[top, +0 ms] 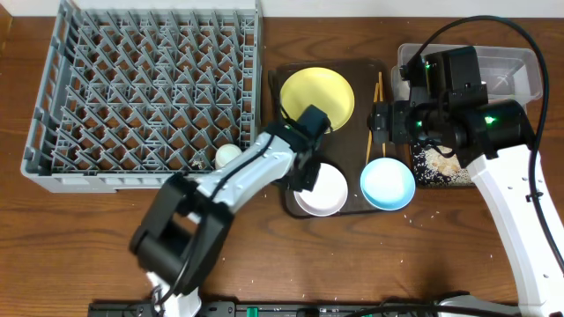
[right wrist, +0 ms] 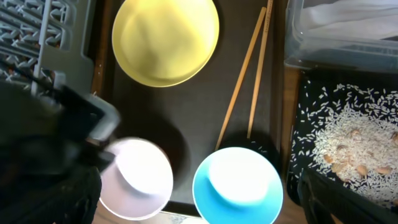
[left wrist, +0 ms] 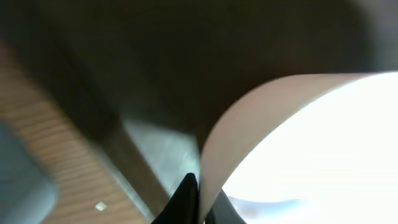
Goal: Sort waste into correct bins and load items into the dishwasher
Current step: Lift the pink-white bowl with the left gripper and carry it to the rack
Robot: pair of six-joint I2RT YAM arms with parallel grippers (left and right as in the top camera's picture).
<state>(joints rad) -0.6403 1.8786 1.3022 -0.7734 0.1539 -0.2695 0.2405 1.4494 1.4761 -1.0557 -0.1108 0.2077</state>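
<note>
My left gripper [top: 308,169] is shut on the near-left rim of the white bowl [top: 324,192], which is being lifted off the brown serving tray [top: 286,75]. In the left wrist view the rim [left wrist: 249,124] runs between the black fingers [left wrist: 199,200]. The round yellow plate [top: 317,94], the wooden chopsticks [top: 375,114] and the light-blue bowl [top: 388,183] lie on the tray. My right gripper [top: 379,123] hovers open above the chopsticks [right wrist: 249,74] and the blue bowl [right wrist: 236,186]. The small white cup [top: 227,155] sits in the grey dish rack [top: 141,88].
The clear tub [top: 529,75] at the back right holds the white napkin [right wrist: 348,15]. The black tray [top: 436,167] in front of it holds loose rice and scraps [right wrist: 354,134]. I cannot see the wrapper. My left arm crosses the tray's left side.
</note>
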